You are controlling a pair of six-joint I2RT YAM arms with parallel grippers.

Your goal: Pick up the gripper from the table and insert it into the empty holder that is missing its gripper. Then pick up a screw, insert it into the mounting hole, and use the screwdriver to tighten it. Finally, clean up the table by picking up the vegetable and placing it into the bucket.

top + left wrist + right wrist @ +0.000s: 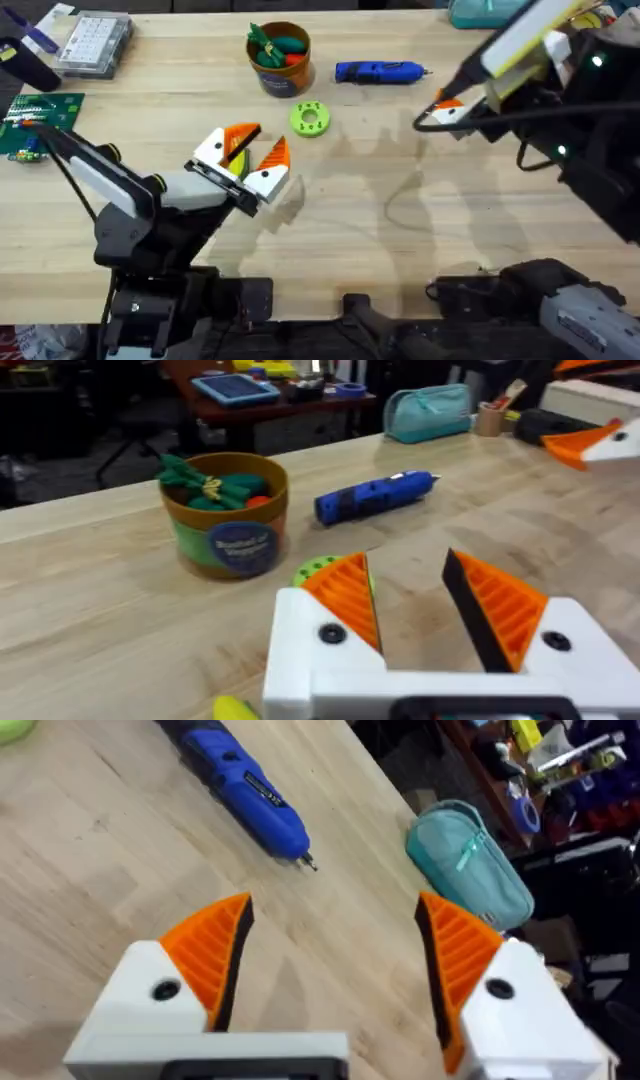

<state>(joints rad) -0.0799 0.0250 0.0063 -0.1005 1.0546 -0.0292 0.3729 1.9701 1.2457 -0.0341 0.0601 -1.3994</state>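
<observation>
The blue pen-shaped powered screwdriver lies flat on the light wooden plank worktop, its long axis running across the far side, thin metal bit pointing toward my right arm's side. Its body is plain blue with a small label; the bit tip shows in my right wrist view.

Just beside its blunt end stands the small round bucket, orange at the rim, with a blue label on the wall facing my left wrist camera. Inside it I see dark green toy vegetables and an orange piece heaped above the rim. A flat green ring with holes lies near the bucket, on the near side.

My left pincer is released, white fingers with orange ribbed pads spread apart over the worktop; a yellow piece with some green shows between them, not gripped. My right pincer is likewise released, holding nothing, above bare worktop near the screwdriver's bit end.
</observation>
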